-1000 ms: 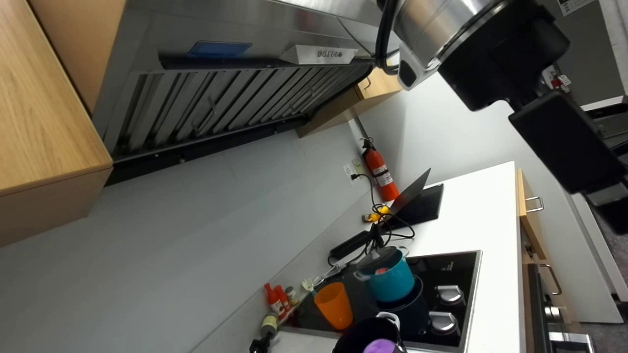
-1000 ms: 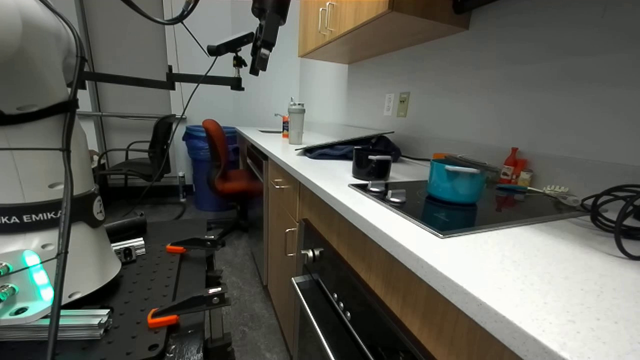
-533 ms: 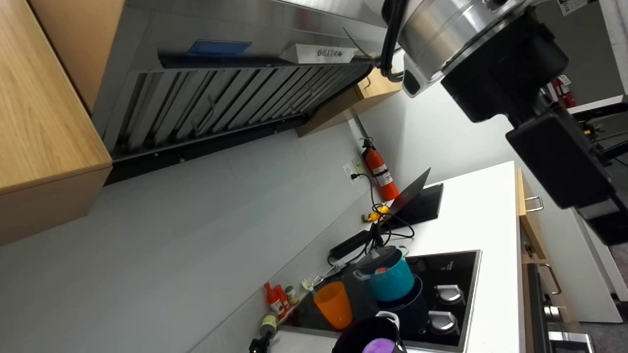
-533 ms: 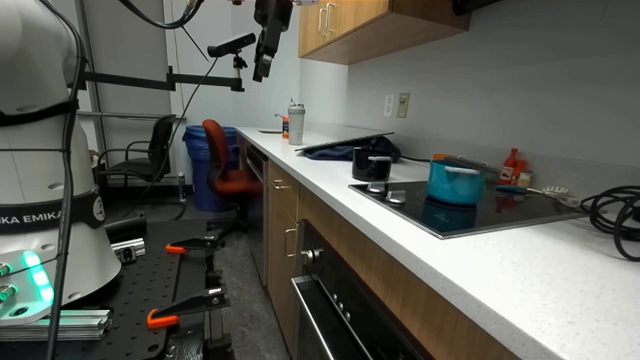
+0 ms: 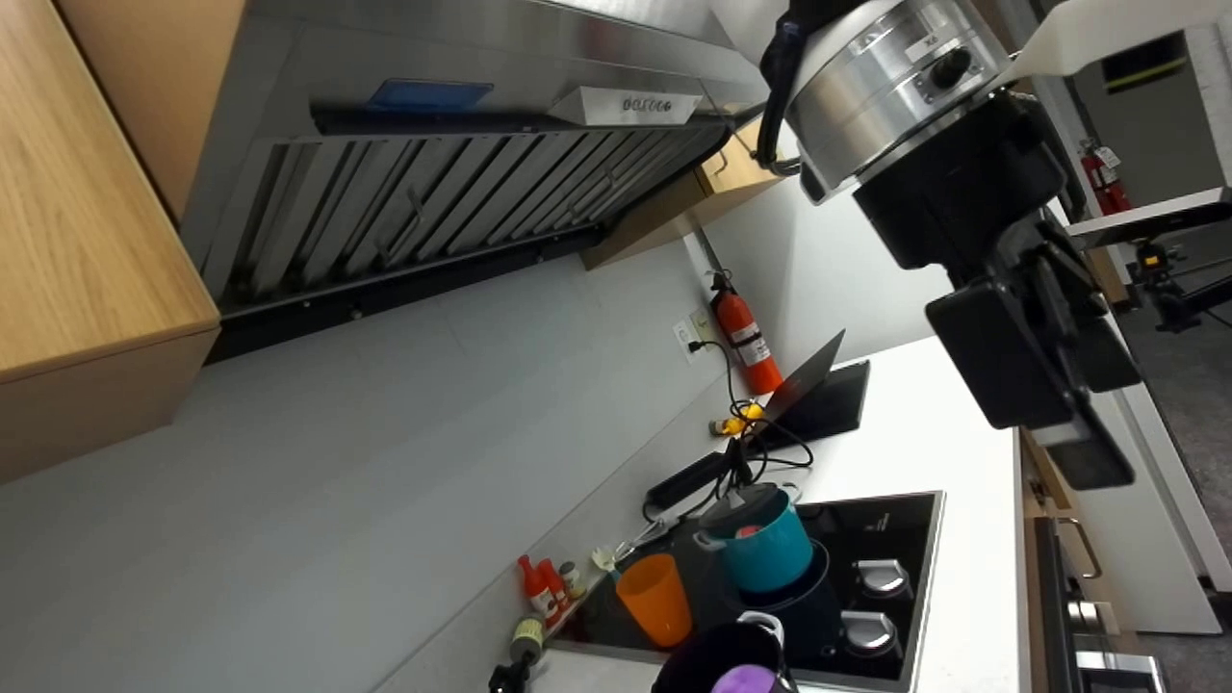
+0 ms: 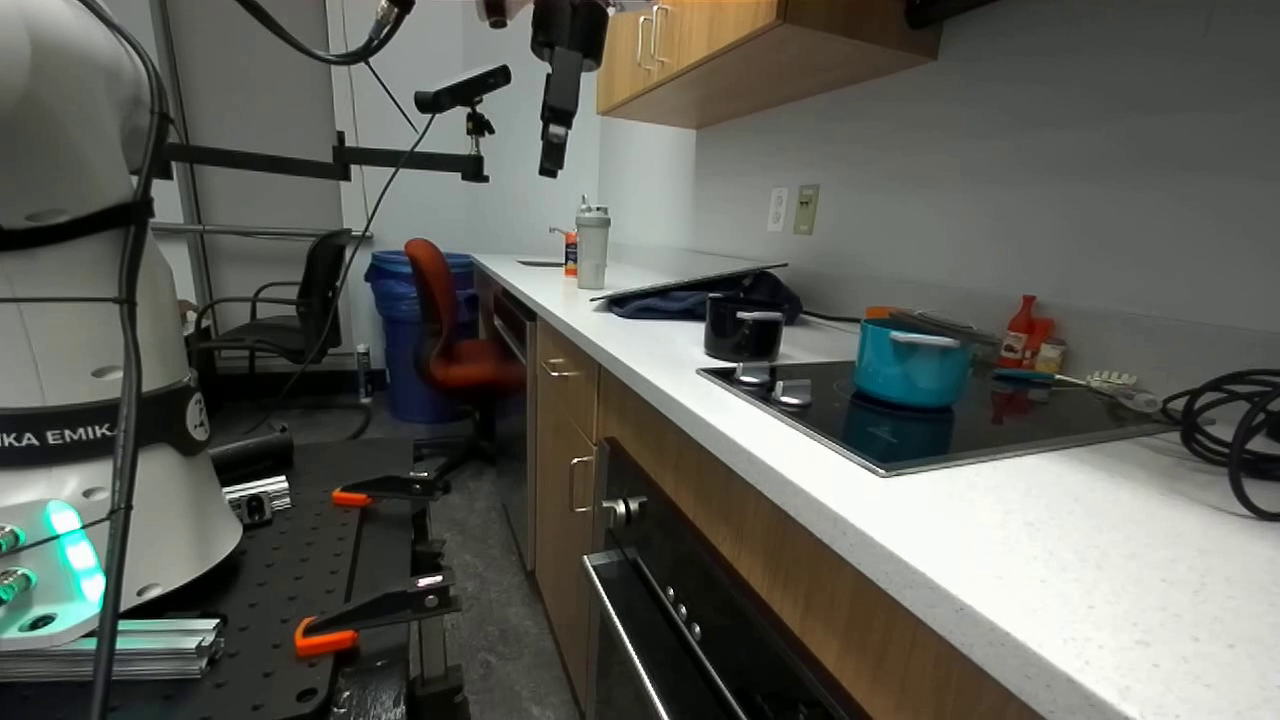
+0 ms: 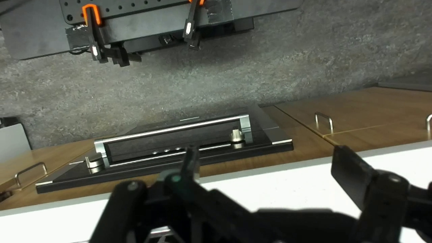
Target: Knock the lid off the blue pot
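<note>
The blue pot (image 5: pixel 773 556) is teal with white handles and stands on the black cooktop; it also shows in an exterior view (image 6: pixel 912 368). A dark lid (image 5: pixel 741 507) rests tilted across its top, and a small red patch shows just below the lid's edge. My gripper (image 7: pixel 266 155) is open and empty in the wrist view, its black fingers (image 7: pixel 351 172) wide apart above the white counter's front edge. In both exterior views the gripper (image 5: pixel 1097 423) hangs high, well apart from the pot, pointing down (image 6: pixel 552 160). The pot is out of the wrist view.
An orange cup (image 5: pixel 654 599) stands beside the pot. A black pot (image 6: pixel 743 328) with a purple thing (image 5: pixel 744 680) in it stands close by. Red bottles (image 6: pixel 1018 332), utensils and cables (image 6: pixel 1240 440) lie near the wall. A range hood (image 5: pixel 433 183) overhangs the cooktop.
My gripper has moved inward over the counter and slightly down, and has turned so that both fingers show in an exterior view. The pot and lid have not moved.
</note>
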Robot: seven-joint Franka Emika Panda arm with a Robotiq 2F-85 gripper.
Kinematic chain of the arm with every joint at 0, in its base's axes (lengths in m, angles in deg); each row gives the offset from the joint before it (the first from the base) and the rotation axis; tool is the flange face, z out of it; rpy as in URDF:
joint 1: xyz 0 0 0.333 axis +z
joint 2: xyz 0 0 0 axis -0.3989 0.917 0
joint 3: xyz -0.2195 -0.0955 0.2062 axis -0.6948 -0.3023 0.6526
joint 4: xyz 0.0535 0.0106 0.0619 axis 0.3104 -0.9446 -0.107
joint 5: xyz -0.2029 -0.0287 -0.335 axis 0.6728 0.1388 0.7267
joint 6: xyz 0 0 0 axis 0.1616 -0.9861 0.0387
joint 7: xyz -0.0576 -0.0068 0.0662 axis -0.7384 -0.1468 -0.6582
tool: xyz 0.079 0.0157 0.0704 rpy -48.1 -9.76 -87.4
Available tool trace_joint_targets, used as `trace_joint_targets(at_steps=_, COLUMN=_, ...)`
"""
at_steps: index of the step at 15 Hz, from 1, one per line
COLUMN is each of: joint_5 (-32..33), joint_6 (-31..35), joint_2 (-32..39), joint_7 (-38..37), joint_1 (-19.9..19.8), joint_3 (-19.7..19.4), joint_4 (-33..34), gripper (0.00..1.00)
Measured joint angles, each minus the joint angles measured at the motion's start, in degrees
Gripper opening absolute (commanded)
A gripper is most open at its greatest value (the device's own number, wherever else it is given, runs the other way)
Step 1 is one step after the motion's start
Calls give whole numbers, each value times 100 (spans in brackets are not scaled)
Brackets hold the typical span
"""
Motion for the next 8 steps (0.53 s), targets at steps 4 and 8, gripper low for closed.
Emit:
trace_joint_targets(at_steps=4, joint_5=258, joint_6=418, joint_2=4, joint_7=-248, joint_1=-196, joint_3=-67, joint_4=-137, gripper=100)
trace_joint_targets(at_steps=8, joint_5=477, joint_6=723, joint_2=29, joint_7=-423, joint_1=-386, joint_3=-93, joint_4=-198, gripper=100)
